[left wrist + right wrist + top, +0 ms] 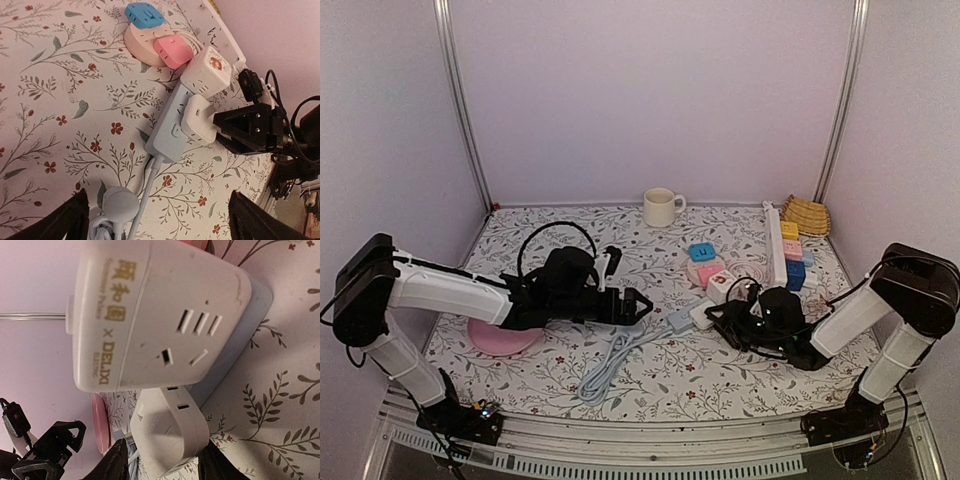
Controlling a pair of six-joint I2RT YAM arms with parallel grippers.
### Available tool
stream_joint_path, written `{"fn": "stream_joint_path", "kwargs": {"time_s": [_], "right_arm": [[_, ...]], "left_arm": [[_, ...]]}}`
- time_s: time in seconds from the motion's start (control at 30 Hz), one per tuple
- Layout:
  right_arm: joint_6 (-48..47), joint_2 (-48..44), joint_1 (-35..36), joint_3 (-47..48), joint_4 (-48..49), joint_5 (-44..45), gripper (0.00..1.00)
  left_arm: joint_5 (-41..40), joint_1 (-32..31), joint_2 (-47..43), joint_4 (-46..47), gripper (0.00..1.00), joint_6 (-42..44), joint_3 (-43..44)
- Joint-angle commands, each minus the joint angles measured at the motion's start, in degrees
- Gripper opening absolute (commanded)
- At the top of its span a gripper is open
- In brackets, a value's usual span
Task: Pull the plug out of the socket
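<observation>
floral table (740, 385): right pincer (167, 465) is closing on the white plug (199, 119) on blue strip (167, 135); left pincer (645, 305) wide.

From the right wrist camera I get only the dark ends of the fingers (116, 465) of my right hand (164, 452), cut off by the bottom edge either side of the white plug (170, 430), so contact is unclear to me, and the socket strip (252, 325) beyond it hides mostly behind the cube adapter (150, 315).
</observation>
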Motion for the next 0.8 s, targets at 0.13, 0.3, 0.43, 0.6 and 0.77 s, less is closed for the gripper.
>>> {"fn": "stream_joint_path", "kwargs": {"time_s": [0.13, 0.3, 0.43, 0.6, 0.77], "right_arm": [[4.90, 3.28, 0.46, 1.64, 9.64, -0.36, 0.36], [6.45, 2.47, 0.41, 0.31, 11.74, -0.78, 0.34], [6.53, 3.12, 0.42, 0.03, 11.94, -1.68, 0.40], [8.07, 5.20, 0.45, -1.48, 14.66, -2.50, 0.52], [8.92, 6.98, 0.41, -2.94, 17.06, -2.66, 0.54]], "left_arm": [[-1.59, -0.89, 0.78, 3.61, 0.97, 7.04, 0.33], [-1.31, -1.13, 6.66, 0.17, 0.97, 17.72, 7.15], [-1.66, -2.10, 13.42, -3.71, 0.96, 23.82, 13.85], [-1.45, -2.88, 20.52, -5.49, 0.95, 27.76, 19.45], [-0.94, -3.00, 25.72, -5.98, 0.90, 29.69, 22.11]]}}
